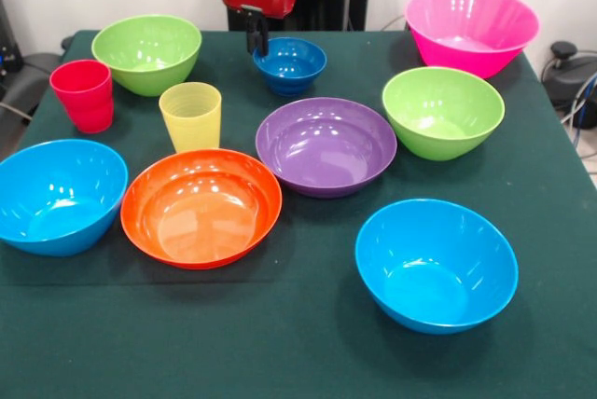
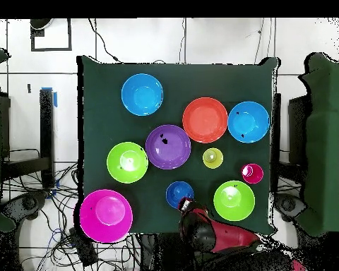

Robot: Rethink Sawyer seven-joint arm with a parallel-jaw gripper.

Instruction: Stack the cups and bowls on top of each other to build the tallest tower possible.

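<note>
While every bowl and cup sits apart on the green surface, no tower stands: nothing is nested or stacked. The claw hangs at the far edge by the robot, just over the far-left rim of the small dark blue bowl; its dark fingers look close together with nothing between them, though the front view is too small to be sure. At that same far edge, the big pink bowl overhangs the corner on the picture's right, and a lime bowl sits on the left with the red cup just beside it, near the side edge. The yellow cup stands upright between the red cup and the purple bowl, close behind the orange bowl. Orange and purple nearly touch at their rims in the middle of the surface. A second lime bowl lies right of the purple one, well inside the edge. One light blue bowl sits against the left side edge, just beside the orange; the other light blue bowl lies alone toward the near right. Open cloth runs along the whole near edge in front of the orange and light blue bowls, and a bare strip shows down the right side past the second lime bowl. Overhead, the arm reaches in from the bottom edge.
</note>
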